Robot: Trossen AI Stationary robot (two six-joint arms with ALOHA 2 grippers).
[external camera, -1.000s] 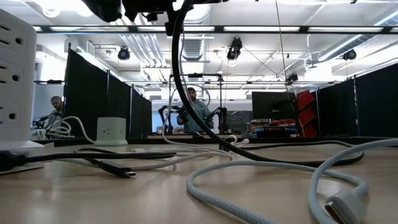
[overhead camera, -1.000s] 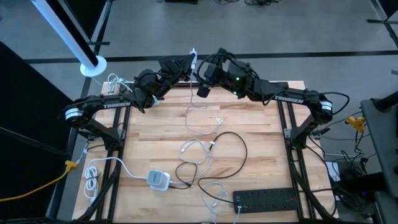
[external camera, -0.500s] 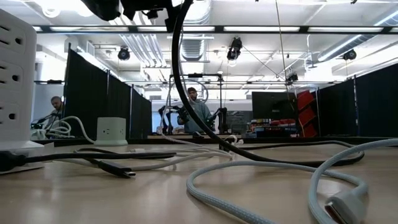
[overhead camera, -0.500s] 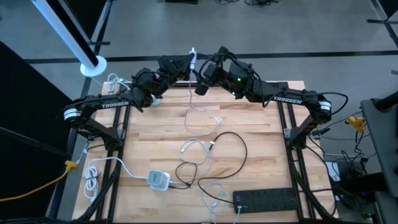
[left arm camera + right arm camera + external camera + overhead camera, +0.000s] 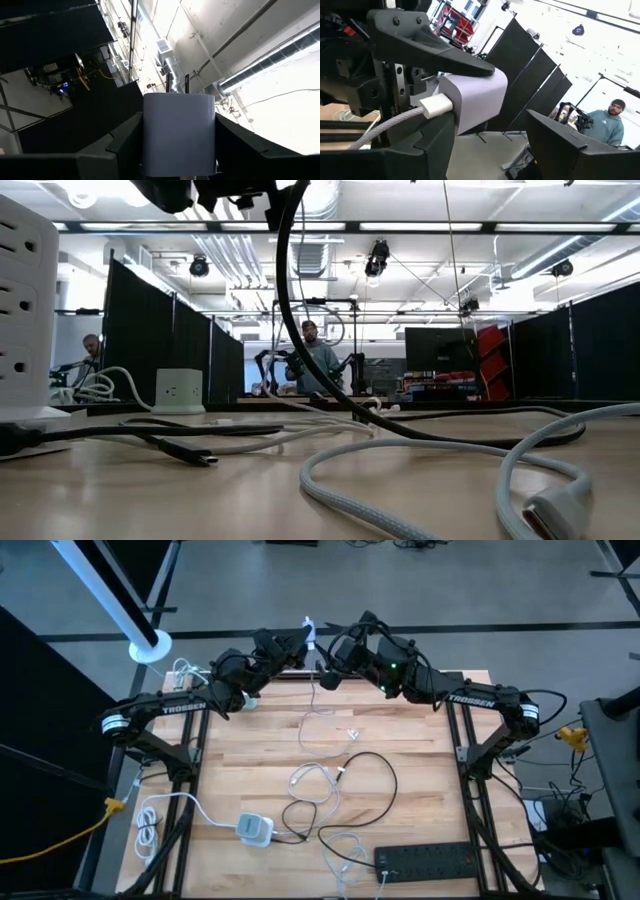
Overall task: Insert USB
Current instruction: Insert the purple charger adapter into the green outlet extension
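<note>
USB seated in charger, raised above the surface's far edge.
Your left tool (image 5: 178,165) is clamped on the charger (image 5: 472,100); the plug (image 5: 436,106) sits in it. Your right tool (image 5: 328,680), fingers apart, is just beside.

My arms are dark, jointed, lettered TROSSEN in white, looped with black cables; a green light glows on one.

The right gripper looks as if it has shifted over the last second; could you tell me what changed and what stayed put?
The right gripper has drawn back from the white charger toward its own side and let go of the braided USB cable, whose plug now sits in the charger. Its fingers stand open. The left gripper still clamps the charger above the table's far edge. The cables and black power strip lie unchanged.
</note>
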